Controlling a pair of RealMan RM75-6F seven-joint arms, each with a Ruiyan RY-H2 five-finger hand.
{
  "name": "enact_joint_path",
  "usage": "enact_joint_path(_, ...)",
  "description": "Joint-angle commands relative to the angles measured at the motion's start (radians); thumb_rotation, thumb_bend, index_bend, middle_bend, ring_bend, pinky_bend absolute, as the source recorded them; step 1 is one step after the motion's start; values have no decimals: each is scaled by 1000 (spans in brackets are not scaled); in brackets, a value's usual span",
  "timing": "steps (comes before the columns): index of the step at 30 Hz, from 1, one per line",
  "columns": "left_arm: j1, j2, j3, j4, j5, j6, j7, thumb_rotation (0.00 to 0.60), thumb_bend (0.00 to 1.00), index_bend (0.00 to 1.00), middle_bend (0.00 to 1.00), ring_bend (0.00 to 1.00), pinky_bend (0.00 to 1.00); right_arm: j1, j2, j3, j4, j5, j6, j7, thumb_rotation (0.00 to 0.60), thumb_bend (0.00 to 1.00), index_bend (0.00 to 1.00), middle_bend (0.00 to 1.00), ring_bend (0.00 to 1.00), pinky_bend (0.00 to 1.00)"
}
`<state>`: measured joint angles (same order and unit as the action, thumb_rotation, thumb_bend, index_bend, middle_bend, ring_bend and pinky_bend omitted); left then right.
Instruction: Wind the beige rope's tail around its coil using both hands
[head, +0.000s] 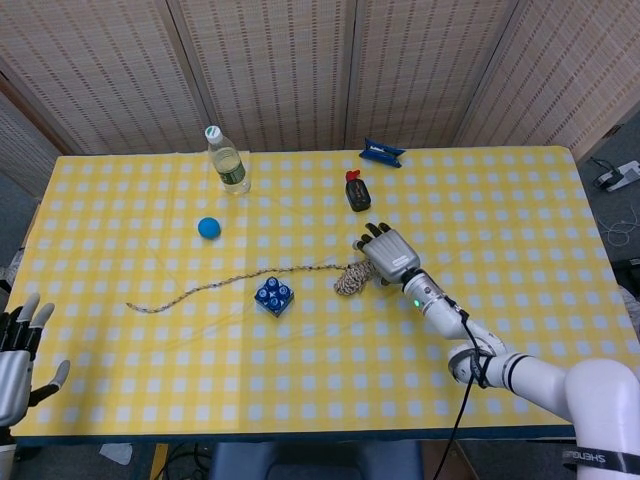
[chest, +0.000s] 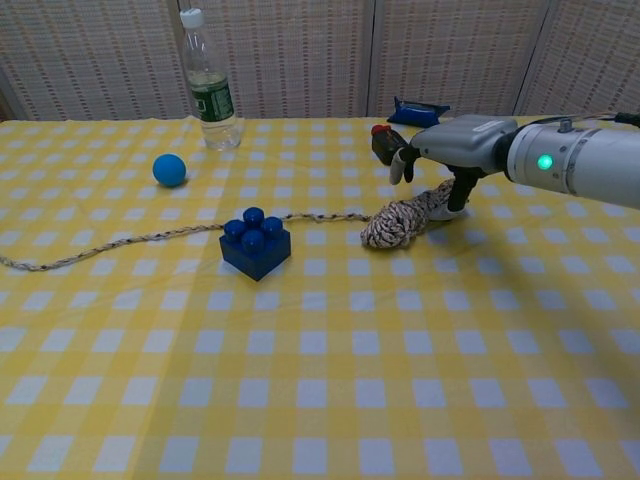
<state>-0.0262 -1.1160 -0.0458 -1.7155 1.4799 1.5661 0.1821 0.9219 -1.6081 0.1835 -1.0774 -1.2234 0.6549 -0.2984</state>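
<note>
Right hand (chest: 446, 152) hovers palm-down over the coil's far end, fingers spread, gripping nothing; contact cannot be confirmed. Left hand (head: 18, 355) waits open, well apart. Beige rope coil (chest: 405, 218) lies directly beneath, long axis diagonal. Tail (chest: 120, 241) trails away leftward past the blue brick (chest: 255, 242). Judged light, limp; grasp mid-bundle.

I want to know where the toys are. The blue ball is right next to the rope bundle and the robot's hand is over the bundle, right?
Not quite. The blue ball sits far from the rope bundle, near the water bottle, as the head view shows. The right hand is indeed over the bundle.
</note>
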Motion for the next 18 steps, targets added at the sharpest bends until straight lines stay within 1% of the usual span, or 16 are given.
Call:
enact_joint_path(1, 2, -1, 1, 3, -1, 1, -3, 600, 334, 83, 0, 13, 0, 11, -20, -7, 24, 8, -4, -16, 600, 243, 277, 288, 90, 162)
enact_joint_path(6, 6, -3, 2, 9, -2, 3, -8, 600, 333, 84, 0, 13, 0, 21, -45, -14, 63, 17, -9, -23, 600, 265, 307, 312, 104, 166)
enact_joint_path(12, 7, -2, 2, 13, -3, 0, -13, 600, 334, 84, 0, 13, 0, 25, -67, -31, 100, 4, -3, -26, 600, 278, 344, 334, 123, 175)
enact_joint_path(18, 7, -4, 1, 16, -2, -1, -15, 600, 333, 84, 0, 13, 0, 26, -84, -38, 129, -8, 4, -11, 600, 288, 401, 375, 159, 192)
